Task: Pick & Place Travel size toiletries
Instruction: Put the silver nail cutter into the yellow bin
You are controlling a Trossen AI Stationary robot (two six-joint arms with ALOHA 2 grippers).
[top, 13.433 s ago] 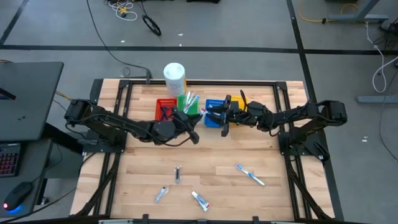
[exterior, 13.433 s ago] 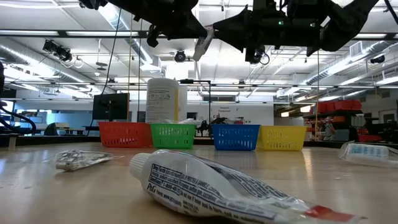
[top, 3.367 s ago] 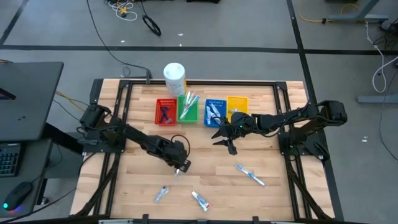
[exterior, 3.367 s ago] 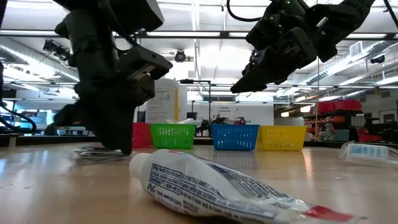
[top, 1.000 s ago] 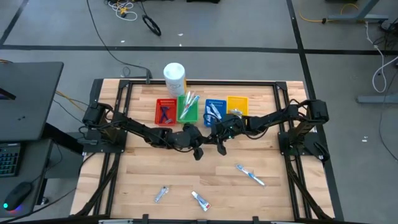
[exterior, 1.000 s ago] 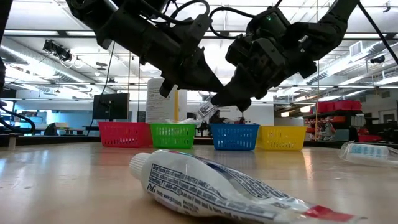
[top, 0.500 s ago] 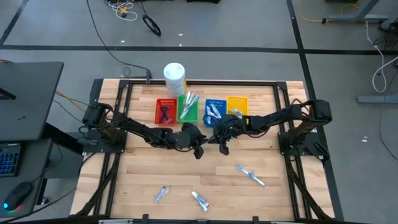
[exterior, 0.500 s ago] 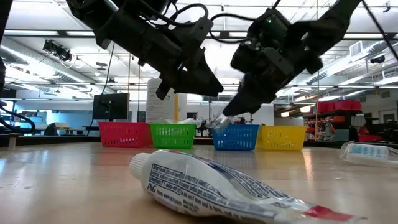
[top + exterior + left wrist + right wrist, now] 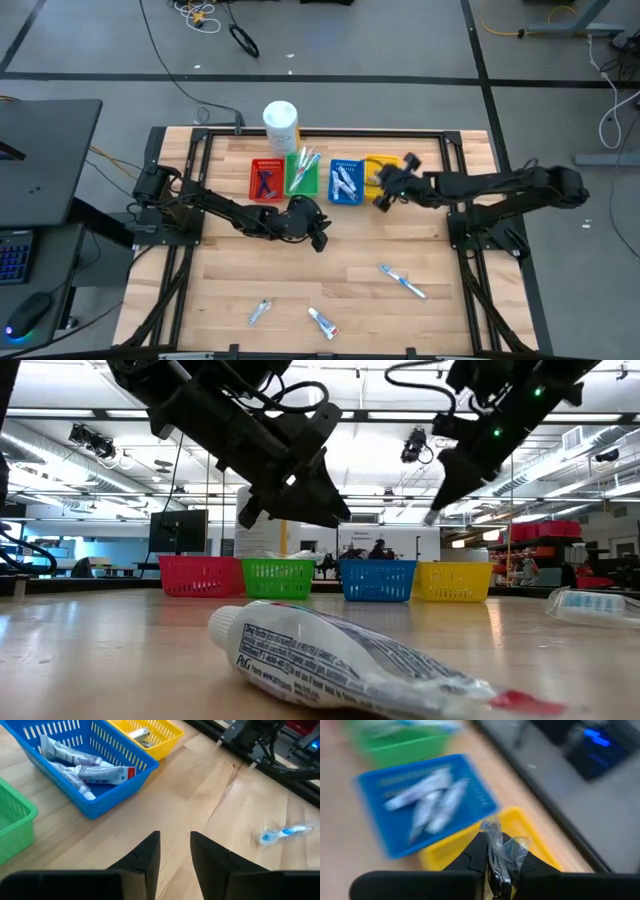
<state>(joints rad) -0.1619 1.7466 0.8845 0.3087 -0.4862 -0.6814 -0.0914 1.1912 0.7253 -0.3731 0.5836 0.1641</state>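
Clear crinkled plastic wraps the small packet point(image 9: 496, 840) pinched between the fingers of the right gripper point(image 9: 494, 865), which hangs above the yellow bin point(image 9: 380, 170) at the right end of the bin row. In the right wrist view the packet stands up from the clamped fingertips, with the yellow bin and the blue bin point(image 9: 425, 810) blurred beneath it.

The blue bin holds several white tubes point(image 9: 102, 772), and one silvery item point(image 9: 140, 734) lies in the yellow bin. The green bin point(image 9: 303, 176) carries slim toothbrushes; the red bin point(image 9: 265, 180) holds dark items. A white canister point(image 9: 280, 124) stands behind the row.

The left gripper point(image 9: 175, 851) hovers over bare wood in front of the green and blue bins, its two fingers apart with nothing between them.

Still out on the wooden table point(image 9: 230, 290), near its front edge: a blue-and-white toothbrush point(image 9: 402, 281), a white tube point(image 9: 322, 321) and a silvery packet point(image 9: 259, 313). The white tube fills the foreground of the low view.
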